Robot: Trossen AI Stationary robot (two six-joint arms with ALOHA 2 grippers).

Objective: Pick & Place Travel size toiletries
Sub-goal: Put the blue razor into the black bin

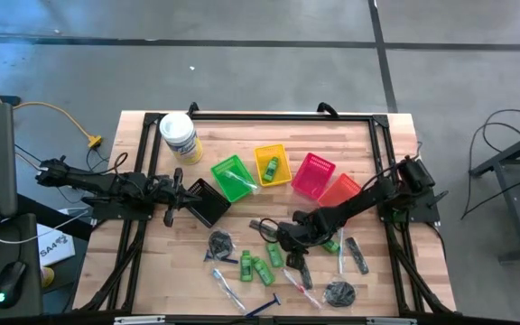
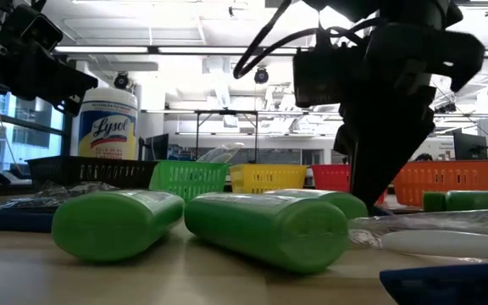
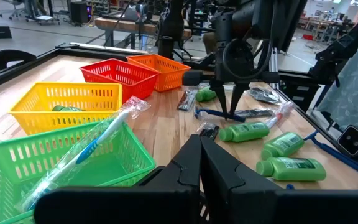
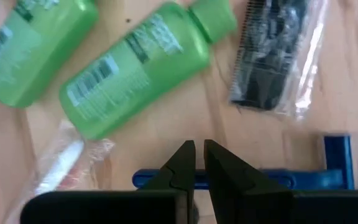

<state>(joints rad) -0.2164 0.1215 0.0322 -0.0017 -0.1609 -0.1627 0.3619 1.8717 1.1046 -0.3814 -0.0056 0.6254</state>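
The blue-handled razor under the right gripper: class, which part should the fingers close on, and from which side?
Grip the blue-handled razor mid-handle, from straight above. It lies flat on the table, its handle slim, and the right gripper already points down over it.

A pale, wood-grained counter carries small plastic lattice baskets: black, bright green, yellow, pink-red, orange. Squat bright green plastic bottles bear white print. A razor's blue plastic handle lies beside a black comb in clear wrap. The white tub wears a yellow label.
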